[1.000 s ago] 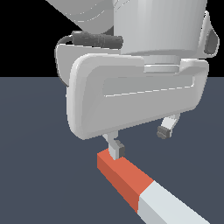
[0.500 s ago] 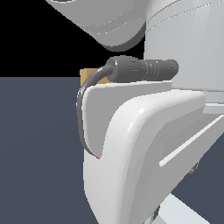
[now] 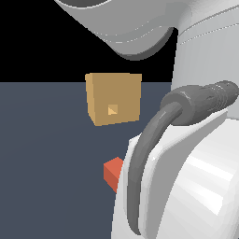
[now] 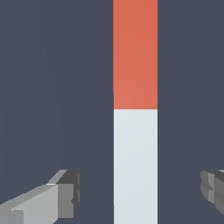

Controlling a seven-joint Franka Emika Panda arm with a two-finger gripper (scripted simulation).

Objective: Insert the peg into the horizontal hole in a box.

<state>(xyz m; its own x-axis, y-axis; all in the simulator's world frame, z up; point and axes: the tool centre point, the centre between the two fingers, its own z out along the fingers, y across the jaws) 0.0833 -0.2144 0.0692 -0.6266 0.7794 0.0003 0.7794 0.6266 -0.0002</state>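
Observation:
In the wrist view the peg (image 4: 135,109) lies on the dark floor, half red-orange, half white. My gripper (image 4: 140,197) is open, and its two grey fingers (image 4: 65,199) stand on either side of the white half without touching it. In the exterior view only the peg's red-orange end (image 3: 113,172) shows past the arm. The tan box (image 3: 114,98) stands beyond it, with the small square hole (image 3: 112,109) in the face turned to the camera. The gripper itself is hidden in the exterior view behind the arm.
The white arm body and its grey cable (image 3: 154,154) fill the exterior view's right and top and hide most of the floor there. The dark floor (image 3: 46,163) shows on the exterior view's left.
The arm has swung across the exterior view. It now uncovers the tan box and the peg's red end, and it hides the fingers that showed above the peg a second ago.

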